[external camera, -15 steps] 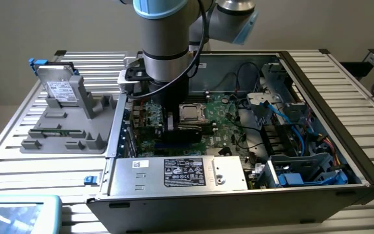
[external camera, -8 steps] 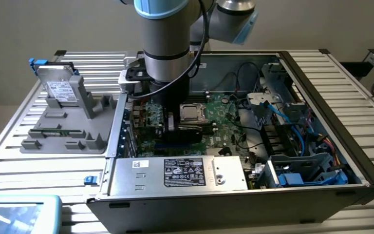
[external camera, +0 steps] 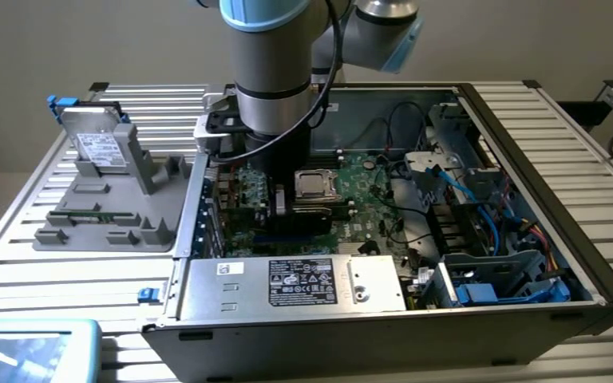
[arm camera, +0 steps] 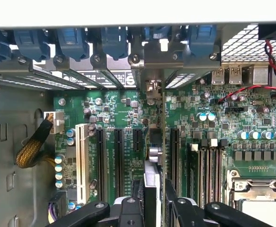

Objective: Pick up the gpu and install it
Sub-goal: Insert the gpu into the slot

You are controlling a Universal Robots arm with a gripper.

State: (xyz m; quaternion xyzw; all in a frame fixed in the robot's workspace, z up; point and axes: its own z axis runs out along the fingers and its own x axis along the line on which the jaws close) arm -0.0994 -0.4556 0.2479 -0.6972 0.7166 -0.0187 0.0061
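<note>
My gripper (external camera: 285,206) is down inside the open computer case (external camera: 520,199), over the green motherboard (external camera: 365,195). It is shut on the gpu (external camera: 290,214), which shows as a dark block between the fingers. In the wrist view the gpu (arm camera: 152,177) is seen edge-on, standing upright between my black fingers (arm camera: 130,210), with the gripper (arm camera: 153,205) closed around it. The card runs in line with a black expansion slot (arm camera: 174,156) toward the rear bracket openings (arm camera: 152,75). Whether its edge sits in the slot is hidden.
Black slots (arm camera: 100,161) and a white slot (arm camera: 81,161) lie beside the card, memory slots (arm camera: 204,165) and the processor socket (external camera: 314,185) on the other side. Blue latches (arm camera: 71,40) line the rear wall. A power supply (external camera: 296,283) stands in front. A hard drive (external camera: 102,148) rests on a grey fixture (external camera: 115,215) outside.
</note>
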